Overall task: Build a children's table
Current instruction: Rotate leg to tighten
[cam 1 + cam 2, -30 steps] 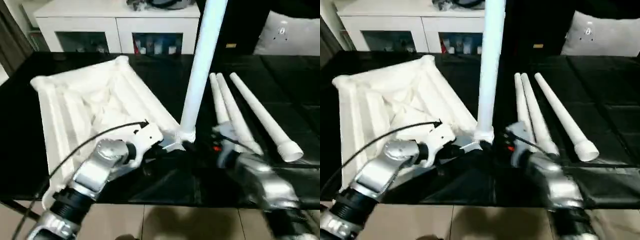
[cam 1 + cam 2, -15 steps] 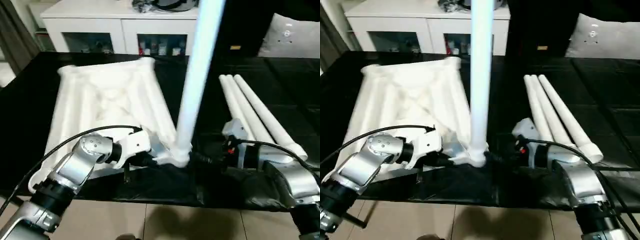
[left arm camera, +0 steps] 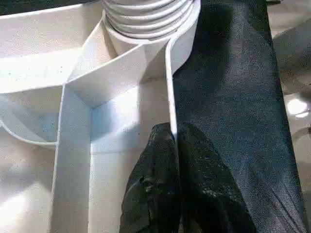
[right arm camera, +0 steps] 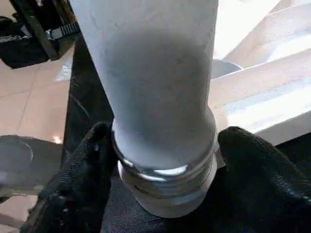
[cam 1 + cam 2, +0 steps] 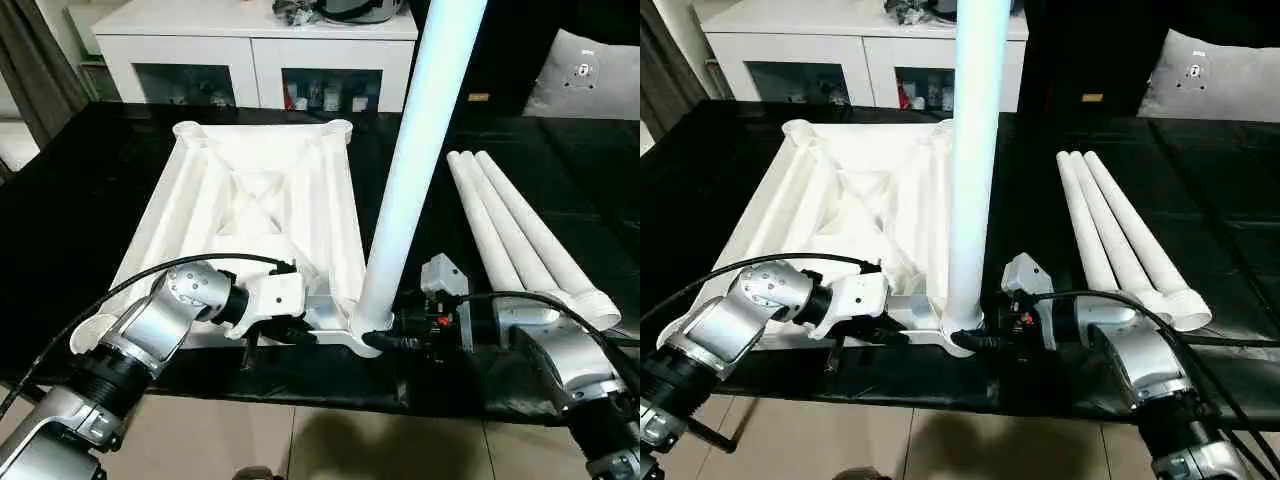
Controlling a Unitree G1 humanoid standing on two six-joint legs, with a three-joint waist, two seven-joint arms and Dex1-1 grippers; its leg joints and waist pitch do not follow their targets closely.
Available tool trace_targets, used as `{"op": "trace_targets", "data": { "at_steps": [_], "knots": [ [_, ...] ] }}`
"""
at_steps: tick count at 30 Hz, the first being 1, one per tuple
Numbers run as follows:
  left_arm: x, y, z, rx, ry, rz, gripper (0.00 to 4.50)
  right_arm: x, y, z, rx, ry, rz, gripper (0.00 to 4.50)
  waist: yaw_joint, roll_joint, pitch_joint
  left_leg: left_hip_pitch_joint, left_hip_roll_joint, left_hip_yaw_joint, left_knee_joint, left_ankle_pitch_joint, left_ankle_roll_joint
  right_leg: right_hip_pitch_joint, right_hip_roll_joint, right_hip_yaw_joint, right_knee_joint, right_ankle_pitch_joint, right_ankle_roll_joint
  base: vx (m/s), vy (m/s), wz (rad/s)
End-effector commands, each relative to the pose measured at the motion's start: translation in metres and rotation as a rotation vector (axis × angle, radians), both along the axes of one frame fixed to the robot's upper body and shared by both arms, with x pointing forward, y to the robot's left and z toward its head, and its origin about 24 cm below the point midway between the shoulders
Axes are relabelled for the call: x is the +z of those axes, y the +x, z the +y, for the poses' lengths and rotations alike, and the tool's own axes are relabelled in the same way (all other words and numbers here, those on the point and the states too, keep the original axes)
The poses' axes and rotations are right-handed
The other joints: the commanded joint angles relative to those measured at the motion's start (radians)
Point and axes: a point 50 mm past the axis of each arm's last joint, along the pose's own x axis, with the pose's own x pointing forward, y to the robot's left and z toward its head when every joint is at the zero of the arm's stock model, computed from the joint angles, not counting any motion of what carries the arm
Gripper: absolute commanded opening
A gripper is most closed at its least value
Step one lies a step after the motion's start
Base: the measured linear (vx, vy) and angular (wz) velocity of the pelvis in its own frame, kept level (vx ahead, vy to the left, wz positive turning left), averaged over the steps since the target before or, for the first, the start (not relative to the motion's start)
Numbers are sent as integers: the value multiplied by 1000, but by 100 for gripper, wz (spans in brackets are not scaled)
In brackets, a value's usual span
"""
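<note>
Pinching tabletop [image 5: 250,190] rim w/ left fingers [image 3: 160,194]; right fingers [image 4: 92,160] flanking upright leg [image 5: 415,150], grip unclear.

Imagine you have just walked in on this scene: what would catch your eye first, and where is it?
A tall white leg stands upright in the near corner socket of the upturned tabletop, with the right pincer around its base. The left pincer is pinched shut on the tabletop's thin edge beside that socket. Three spare legs lie side by side on the black table, right of the tabletop.

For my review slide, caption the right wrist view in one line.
Right gripper fingers flank the upright leg at its socket in the tabletop.
</note>
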Motion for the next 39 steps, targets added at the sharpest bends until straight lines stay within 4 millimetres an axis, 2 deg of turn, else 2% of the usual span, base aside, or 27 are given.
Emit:
{"op": "trace_targets", "data": {
  "at_steps": [1, 3, 4, 5, 11, 16, 18, 19, 20, 22, 23, 24, 25, 26, 27, 28, 29, 31, 34, 35, 38, 39],
  "knots": [
    [-11, -8, -5, -81, 62, 38, 0, 3, 2, 2, 17, 2, -15, 323, -5, -6, -61, 2, 63, -11, -67, -102, 87, 55, -83, 62, -64, 1, -250, 0, 0, 0],
    [-11, -8, -5, -82, 62, 39, 0, 3, 3, 2, 17, 1, -18, 319, -4, -7, -61, 2, 63, -10, -66, -97, 90, 54, -83, 62, -64, 3, -251, 0, 0, 0],
    [-12, -8, -5, -86, 62, 40, 0, 4, 3, 3, 20, 4, -24, 303, -4, -14, -61, 2, 62, -9, -66, -93, 93, 55, -84, 62, -64, 1, -250, 0, 0, 0],
    [-12, -8, -5, -87, 62, 41, 0, 4, 3, 3, 21, 6, -26, 286, -4, -12, -61, 1, 62, -9, -66, -92, 92, 55, -85, 62, -63, -4, -250, 0, 0, 0],
    [-14, -9, -6, -69, 45, 48, 0, 4, 1, 4, 23, 29, -17, 276, -5, -10, -62, 2, 63, -8, -65, -86, 95, 53, -84, 63, -64, -12, -245, 0, 0, 0],
    [-12, -12, -14, 51, -56, 92, 0, -4, -8, 11, -18, 70, 22, 275, -4, -11, -63, 2, 66, -9, -64, -68, 99, 53, -85, 63, -59, 18, -254, 0, 0, 0],
    [-10, -14, -21, 141, -112, 110, 0, -10, -5, 20, -137, 81, 24, 275, -9, -14, -59, 2, 64, -8, -68, -84, 100, 52, -83, 62, -66, -21, -248, 0, 0, 0],
    [-10, -14, -23, 160, -124, 112, 0, -12, -4, 22, -170, 80, 22, 275, -15, -12, -53, 0, 64, -8, -73, -114, 84, 49, -83, 62, -71, -79, -242, 0, 0, 0],
    [-9, -14, -26, 190, -142, 118, 0, -14, -1, 24, -225, 77, 18, 274, -17, -15, -50, 5, 60, -7, -75, -155, 65, 48, -84, 62, -85, -170, -220, 0, 0, 0],
    [-7, -13, -36, 291, -204, 124, 0, -20, 11, 32, -405, 97, 25, 274, -28, -16, -47, 0, 60, -8, -80, -168, 42, 50, -86, 63, -85, -214, -213, 0, 0, 0],
    [-4, -9, -44, 366, -244, 113, 0, -22, 19, 38, -511, 123, 35, 274, -40, -17, -46, -3, 55, -10, -82, -188, 23, 53, -85, 60, -90, -270, -192, 0, 0, 0],
    [-4, -9, -45, 374, -249, 112, 0, -22, 20, 38, -522, 125, 37, 274, -53, -18, -48, -4, 54, -10, -82, -191, 13, 53, -84, 59, -94, -288, -179, 0, 0, 0],
    [-3, -6, -50, 415, -266, 97, 0, -23, 23, 41, -571, 131, 40, 274, -57, -20, -49, 0, 52, -10, -79, -201, 17, 50, -82, 60, -100, -303, -166, 0, 0, 0],
    [-1, -3, -54, 454, -281, 86, 0, -23, 26, 43, -605, 128, 33, 274, -61, -19, -48, -1, 53, -9, -79, -198, 20, 48, -82, 62, -99, -298, -167, 0, 0, 0],
    [0, -1, -59, 485, -297, 80, 0, -24, 27, 45, -641, 123, 26, 274, -61, -23, -48, 2, 53, -6, -77, -190, 27, 45, -81, 63, -101, -288, -166, 0, 0, 0],
    [1, 0, -60, 495, -302, 78, 0, -24, 28, 45, -654, 122, 24, 274, -61, -21, -49, 2, 53, -5, -77, -183, 29, 44, -80, 64, -100, -278, -169, 0, 0, 0],
    [3, 2, -65, 512, -315, 65, 0, -24, 28, 46, -673, 135, 28, 274, -59, -21, -50, -2, 53, -5, -77, -159, 38, 45, -78, 63, -98, -246, -168, 0, 0, 0],
    [4, 2, -65, 511, -310, 60, 0, -24, 28, 45, -672, 139, 28, 330, -57, -24, -53, -3, 53, -6, -75, -135, 50, 48, -78, 63, -92, -197, -171, 0, 0, 0],
    [3, 3, -60, 514, -272, 39, 0, -22, 25, 40, -663, 146, 15, 353, -56, -19, -57, -2, 56, -5, -73, -102, 67, 48, -76, 63, -85, -110, -191, 0, 0, 0],
    [1, 4, -54, 516, -245, 28, 0, -20, 23, 36, -647, 149, 1, 363, -51, -18, -59, -2, 58, -5, -70, -73, 80, 50, -77, 63, -78, -46, -208, 0, 0, 0],
    [-1, 5, -50, 516, -225, 19, 0, -19, 21, 32, -620, 152, -10, 378, -48, -17, -57, -3, 56, -4, -70, -79, 90, 52, -77, 63, -77, -18, -222, 0, 0, 0],
    [-2, 5, -47, 503, -209, 12, 0, -16, 18, 28, -582, 150, -23, 391, -45, -11, -57, -1, 56, -5, -70, -90, 89, 52, -77, 62, -77, -27, -220, 0, 0, 0]
  ]
}}
